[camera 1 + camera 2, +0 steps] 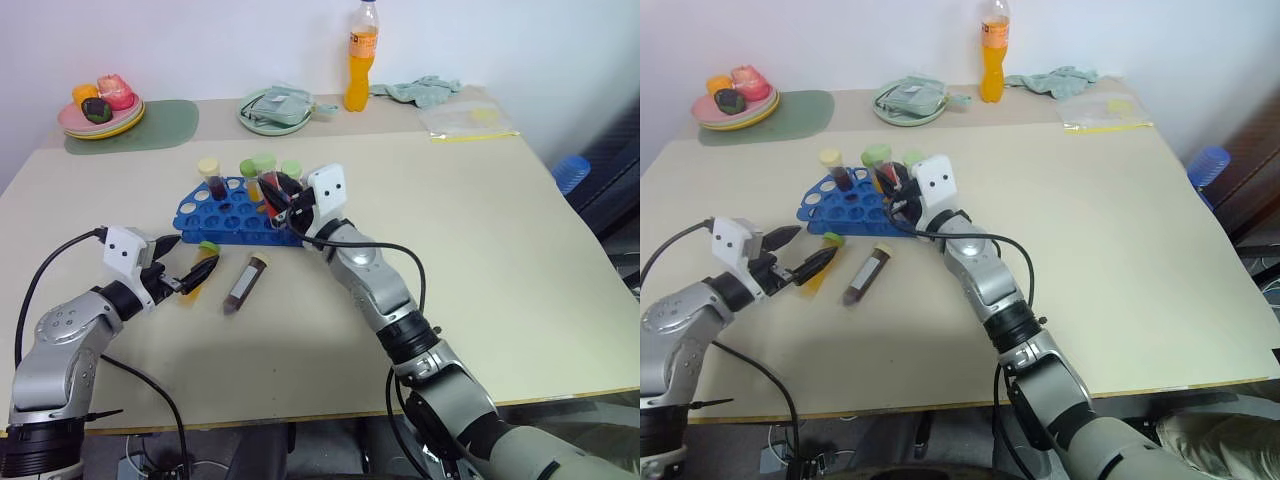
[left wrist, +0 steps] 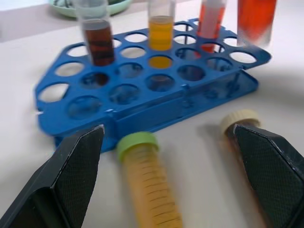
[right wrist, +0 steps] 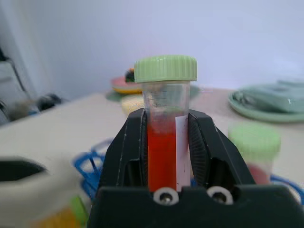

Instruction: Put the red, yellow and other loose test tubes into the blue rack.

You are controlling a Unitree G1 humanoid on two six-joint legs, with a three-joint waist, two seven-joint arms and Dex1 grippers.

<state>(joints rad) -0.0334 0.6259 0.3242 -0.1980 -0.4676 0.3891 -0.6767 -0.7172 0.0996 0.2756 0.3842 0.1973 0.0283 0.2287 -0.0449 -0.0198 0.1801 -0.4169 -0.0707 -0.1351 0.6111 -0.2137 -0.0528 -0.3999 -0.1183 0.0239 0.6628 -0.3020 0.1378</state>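
Observation:
The blue rack (image 1: 228, 212) lies left of the table's middle, with a dark tube (image 2: 97, 40), a yellow tube (image 2: 160, 31) and a red one (image 2: 211, 23) standing in it. My right gripper (image 3: 166, 118) hovers over the rack's right end, shut on an upright red tube with a green cap (image 3: 164, 142). My left gripper (image 2: 166, 130) is open and low in front of the rack. A green-capped yellow tube (image 2: 149, 185) lies on the table between its fingers. A dark brown tube with a cream cap (image 1: 245, 282) lies just to its right.
Along the far edge stand a plate of toy fruit (image 1: 100, 112) on a green mat (image 1: 160, 125), a green plate (image 1: 275, 108), an orange drink bottle (image 1: 362, 55), a crumpled cloth (image 1: 420, 90) and a plastic bag (image 1: 470, 120). A blue object (image 1: 570, 172) sits off the table's right side.

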